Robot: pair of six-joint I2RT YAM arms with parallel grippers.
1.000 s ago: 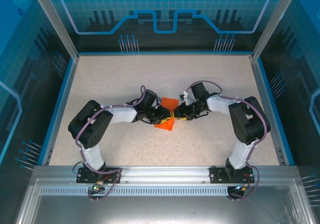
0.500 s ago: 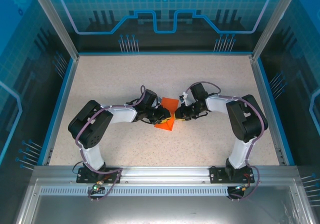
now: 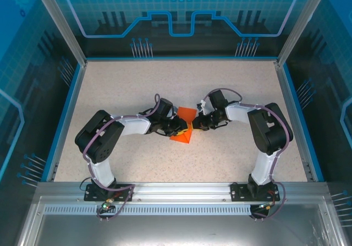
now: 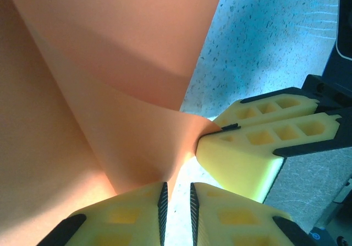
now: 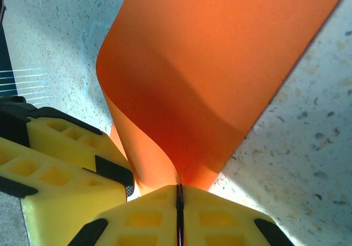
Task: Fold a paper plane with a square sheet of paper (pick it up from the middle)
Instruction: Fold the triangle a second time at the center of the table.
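Near the middle of the speckled table (image 3: pixel 137 81), the square sheet of paper (image 3: pixel 181 137) is lying as a bright orange creased wedge, and the two arms are reaching in from either side so that the left gripper (image 3: pixel 185 127) and the right gripper (image 3: pixel 194 126) are meeting over its right-hand edge, just beside each other. In the right wrist view the right gripper (image 5: pixel 179 188) is pressing its yellow fingers tightly together with no gap showing, and the paper (image 5: pixel 220 53) is curling down from above and running straight into that seam, so the jaws are pinching its lower edge. In the left wrist view the left gripper (image 4: pixel 177 186) is showing a thin bright slit between its black pads; the paper (image 4: pixel 110 64) is sweeping down in a cone and ending against the inner pad of the finger on the left of that view, and I cannot tell whether the jaws are actually nipping it. The right gripper's fingertips are closing on the cone's pointed corner just above and to the right of that slit
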